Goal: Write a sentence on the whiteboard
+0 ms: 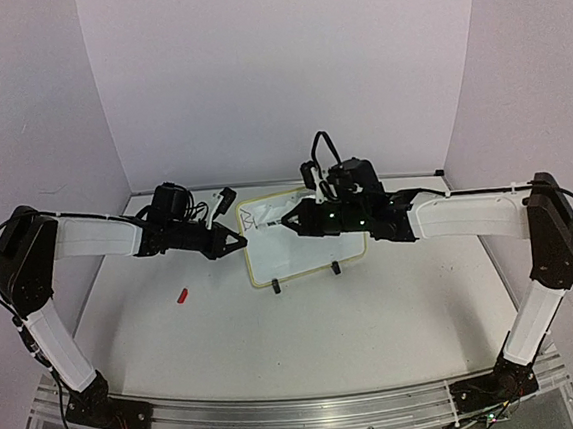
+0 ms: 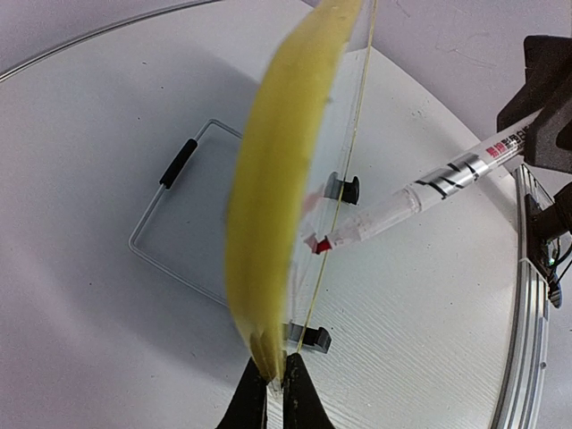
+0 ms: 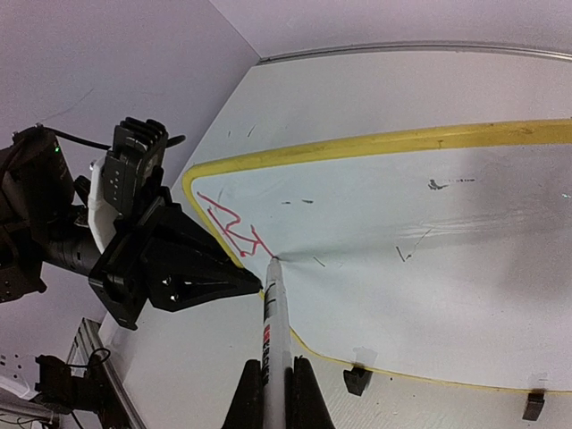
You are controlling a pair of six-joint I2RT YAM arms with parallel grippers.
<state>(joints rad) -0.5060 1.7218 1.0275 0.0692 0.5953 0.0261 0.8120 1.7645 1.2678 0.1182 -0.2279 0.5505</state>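
The whiteboard (image 1: 304, 241) stands tilted on its clip feet near the table's middle, its yellow rim (image 2: 268, 223) seen edge-on in the left wrist view. My left gripper (image 2: 277, 386) is shut on the board's left rim (image 1: 240, 241). My right gripper (image 3: 273, 386) is shut on a white marker (image 3: 273, 322). The marker's red tip (image 2: 318, 243) touches the board face. The sentence (image 3: 229, 223) is a few red zigzag strokes by the left rim, ending at the tip. The marker (image 1: 289, 219) reaches in from the right.
A red marker cap (image 1: 182, 295) lies on the table left of the board. The board's wire stand (image 2: 174, 210) and black clip feet (image 2: 309, 337) rest on the table. A few faint dark specks (image 3: 436, 185) mark the board. Purple walls close in the back and sides.
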